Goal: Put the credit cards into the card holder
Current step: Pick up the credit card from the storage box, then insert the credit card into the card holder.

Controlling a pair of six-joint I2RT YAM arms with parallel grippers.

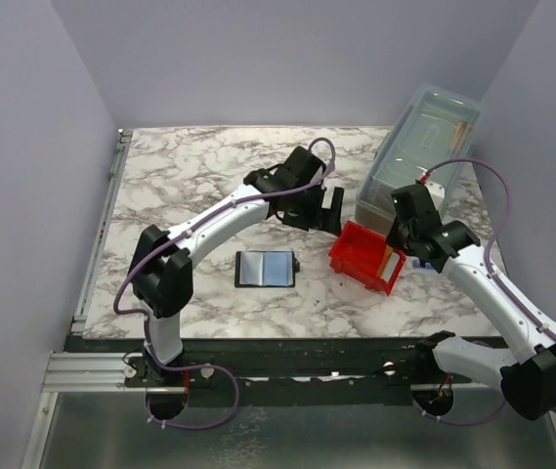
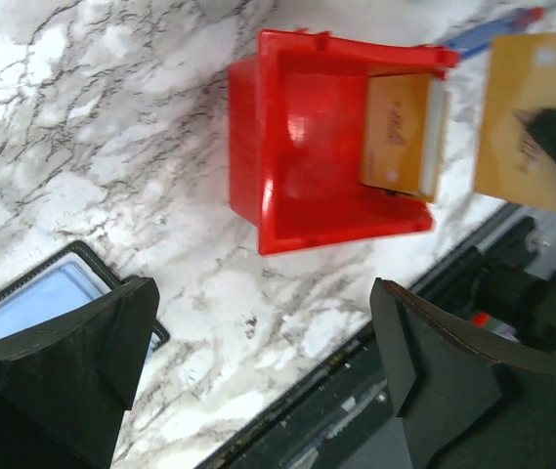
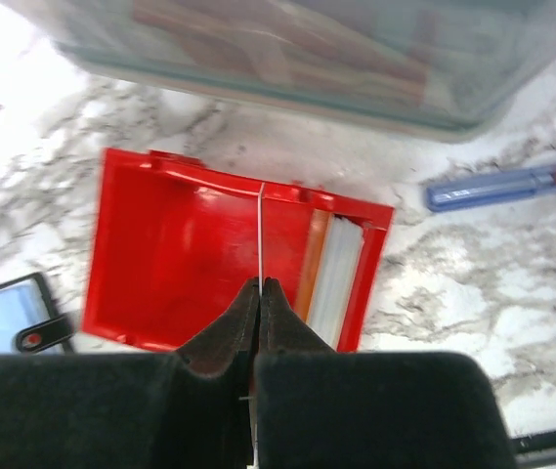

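Observation:
The black card holder (image 1: pixel 266 269) lies open on the marble table, pale blue panel up; it also shows in the left wrist view (image 2: pixel 48 293) and the right wrist view (image 3: pixel 4 315). Orange-gold credit cards (image 2: pixel 400 137) lean against one wall of the red bin (image 1: pixel 361 256), also seen in the right wrist view (image 3: pixel 334 274). My right gripper (image 3: pixel 260 283) is shut on one credit card (image 3: pixel 260 234), edge-on, held above the bin; the left wrist view shows that card's face (image 2: pixel 527 117). My left gripper (image 2: pixel 263 362) is open and empty, hovering beside the bin (image 2: pixel 307 147).
A clear lidded box (image 1: pixel 419 147) stands at the back right behind the bin. A blue screwdriver (image 3: pixel 507 186) lies on the table to the right of the bin. The table's dark front rail (image 1: pixel 287 357) runs along the near edge.

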